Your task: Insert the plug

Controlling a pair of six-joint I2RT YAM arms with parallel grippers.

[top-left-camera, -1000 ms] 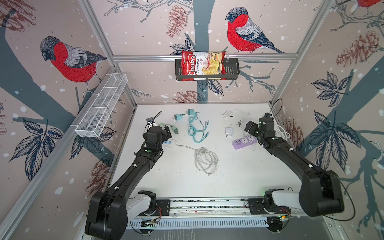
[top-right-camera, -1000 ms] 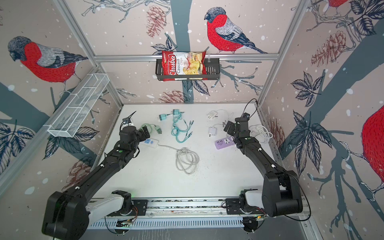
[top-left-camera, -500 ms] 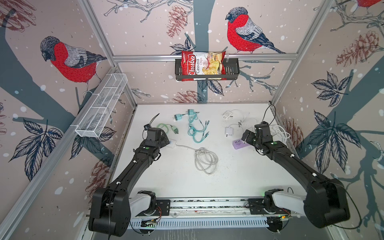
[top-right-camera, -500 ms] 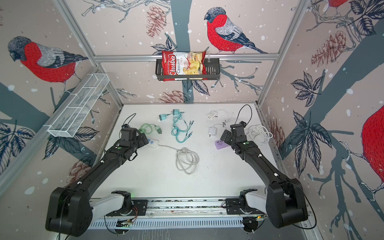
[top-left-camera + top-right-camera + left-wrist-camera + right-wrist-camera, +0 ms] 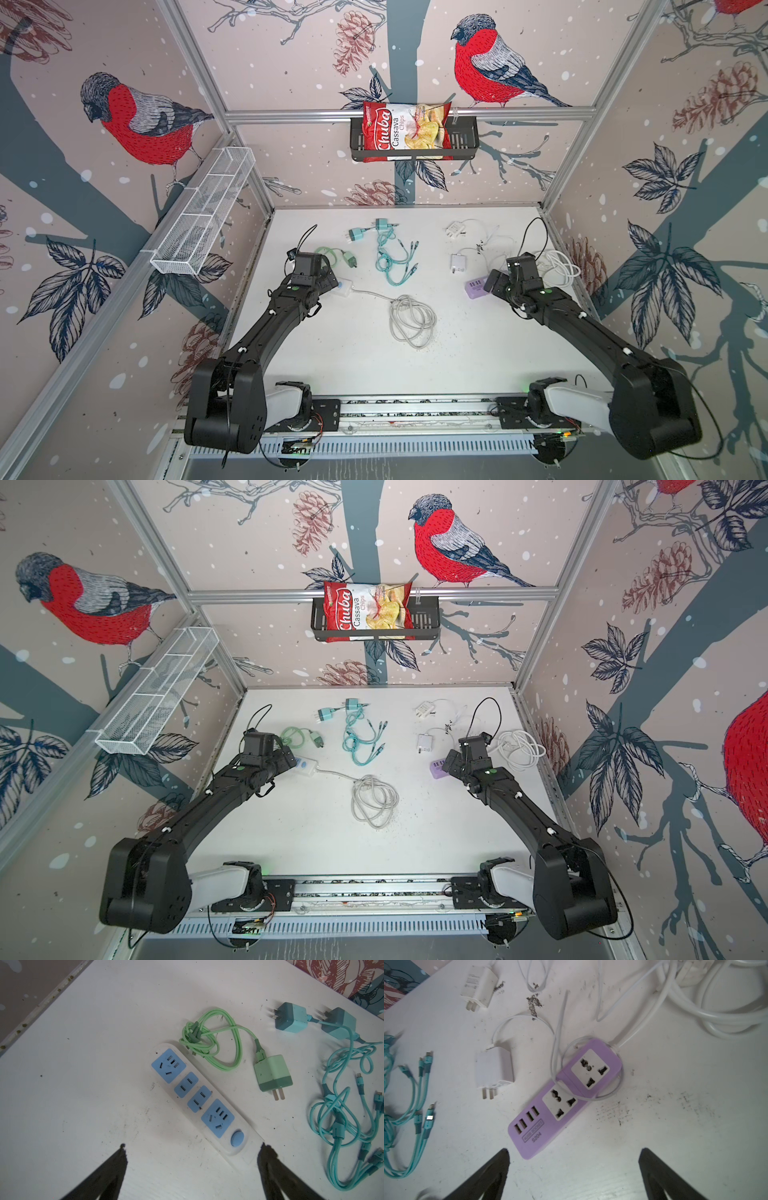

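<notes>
- On the white desk, beneath the left pincer, lies the blue-socketed strip. The jaws are spread wide and hold nothing, poised over its switch end, seemingly to steady it.
- Just beside it the green plug rests flat, uninserted and within easy reach.
- Right pincer hangs released and empty above the purple strip, with the white plug alongside. A thin cable loops across its sockets, likely an obstruction.
- Which plug is meant I cannot tell.
</notes>
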